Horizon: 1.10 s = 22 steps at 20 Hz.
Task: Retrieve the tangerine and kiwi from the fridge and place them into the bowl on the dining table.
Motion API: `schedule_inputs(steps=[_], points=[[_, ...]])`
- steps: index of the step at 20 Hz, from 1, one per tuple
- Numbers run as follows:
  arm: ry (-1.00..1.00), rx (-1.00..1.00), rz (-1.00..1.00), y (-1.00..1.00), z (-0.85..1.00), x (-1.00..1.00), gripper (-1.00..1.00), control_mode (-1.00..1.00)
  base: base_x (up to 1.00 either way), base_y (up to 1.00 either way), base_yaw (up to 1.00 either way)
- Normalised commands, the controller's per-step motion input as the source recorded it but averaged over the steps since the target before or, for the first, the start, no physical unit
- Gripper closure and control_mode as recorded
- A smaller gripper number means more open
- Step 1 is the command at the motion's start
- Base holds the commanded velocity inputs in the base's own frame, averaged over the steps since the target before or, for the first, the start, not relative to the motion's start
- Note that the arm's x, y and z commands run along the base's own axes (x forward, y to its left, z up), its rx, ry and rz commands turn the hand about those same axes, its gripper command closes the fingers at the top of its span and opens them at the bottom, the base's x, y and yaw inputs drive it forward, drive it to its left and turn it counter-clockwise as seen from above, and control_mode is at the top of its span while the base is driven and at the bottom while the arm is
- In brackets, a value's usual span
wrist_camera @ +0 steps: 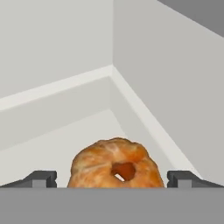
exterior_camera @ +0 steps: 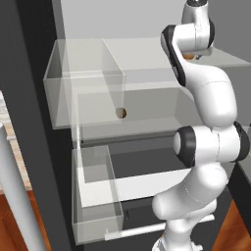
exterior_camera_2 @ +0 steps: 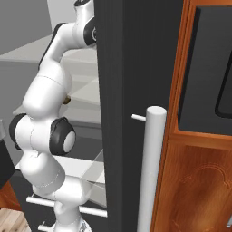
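The tangerine (wrist_camera: 114,164), an orange-brown ball with a dimple, lies on a pale shelf in a back corner of the fridge (exterior_camera: 147,54). My gripper (wrist_camera: 112,179) is open, and its fingertips (wrist_camera: 41,178) stand wide on either side of the tangerine without touching it. The kiwi (exterior_camera: 120,112), a tiny dark brown ball, rests on the middle shelf lower down, to the left of my arm. The arm reaches up onto the top shelf. The bowl and the dining table are out of view.
A clear bin (exterior_camera: 83,83) hangs at the upper left and another clear bin (exterior_camera: 95,196) sits lower. The dark fridge door (exterior_camera_2: 118,90) with its pale bar handle (exterior_camera_2: 149,172) stands close on the arm's right. A wooden cabinet (exterior_camera_2: 199,181) lies beyond.
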Motion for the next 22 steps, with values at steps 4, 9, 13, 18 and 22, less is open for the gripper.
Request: schedule_inputs(steps=[4,9,13,18,22], points=[[-0.01,0.00,-0.01,0.00,-0.24,0.08,-1.00,-1.00,0.00,0.00,0.00],[-0.04,0.00,0.00,-0.02,-0.23,0.31,-1.00,-1.00,0.00,0.00,0.00],[-0.09,0.00,0.00,-0.04,-0.31,0.41,-1.00,-1.00,0.00,0.00,0.00],[0.01,0.00,0.00,-0.01,-0.20,0.10,1.00,-1.00,0.00,0.00,0.00],[0.01,0.00,0.00,0.00,-0.03,0.00,1.00,-1.00,0.00,0.00,0.00]])
